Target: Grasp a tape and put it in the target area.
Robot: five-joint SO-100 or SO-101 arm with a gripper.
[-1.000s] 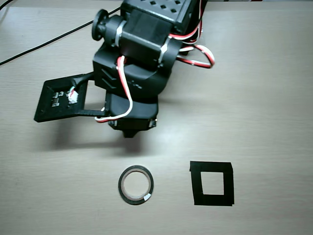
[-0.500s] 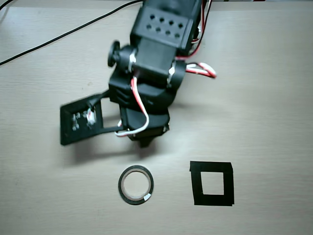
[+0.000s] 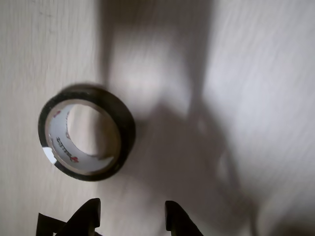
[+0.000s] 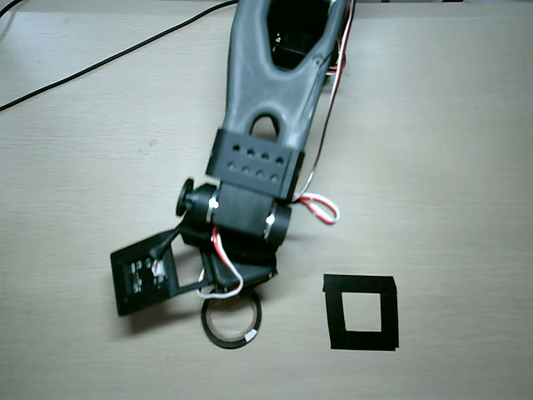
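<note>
Overhead, the arm's dark body covers the end effector [image 4: 235, 287] almost entirely, and it also hides the upper rim of the tape [image 4: 231, 323], which lies flat on the tan counter [image 4: 450, 125] just below it. In the wrist view only the two black fingertips [image 3: 91, 212] poke in from the bottom edge; the end effector [image 3: 132, 216] stands open, bare counter [image 3: 266, 73] showing in the gap, holding nothing. The tape [image 3: 86, 132] sits up and left of that gap, apart from both tips, hollow centre facing up, white mark at its lower-left edge. The print inside shows dark letters and a red logo. The target area [image 4: 361, 312], well apart to the right overhead, holds only bare counter.
</note>
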